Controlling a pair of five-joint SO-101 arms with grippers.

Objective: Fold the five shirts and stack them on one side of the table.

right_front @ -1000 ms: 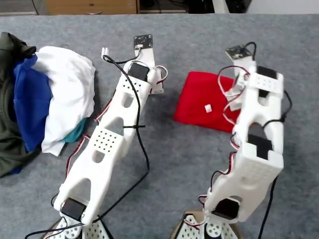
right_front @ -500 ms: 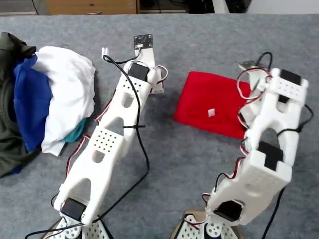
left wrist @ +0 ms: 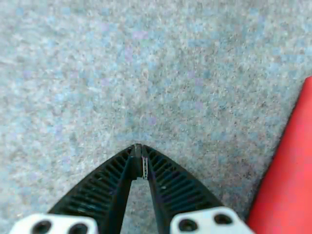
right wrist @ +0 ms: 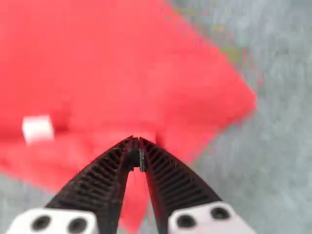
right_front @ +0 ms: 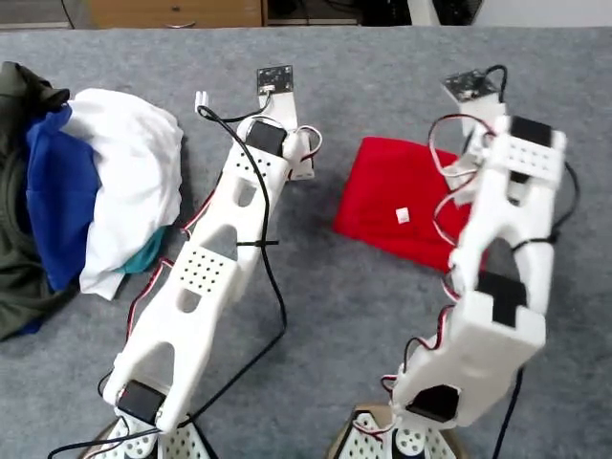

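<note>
A folded red shirt (right_front: 397,196) with a small white tag (right_front: 403,215) lies on the grey table, right of centre. The right arm (right_front: 502,229) stretches over the shirt's right edge. Its gripper (right wrist: 136,145) is shut, the tips hanging just above the red shirt (right wrist: 122,63) near the white tag (right wrist: 38,129). My left arm (right_front: 239,210) stands to the left of the shirt. My left gripper (left wrist: 139,152) is shut over bare carpet, with the red shirt's edge (left wrist: 287,185) beside it. Unfolded shirts sit heaped at the table's left: white (right_front: 134,172), blue (right_front: 57,201), dark green (right_front: 19,258).
A teal garment (right_front: 148,253) peeks out from under the white one. Grey carpet (right_front: 363,67) covers the table, with bare surface between the pile and the arms and at the far side. Wooden furniture (right_front: 177,11) stands beyond the far edge.
The right arm rose a little. The left arm and the heaped shirts stayed put.
</note>
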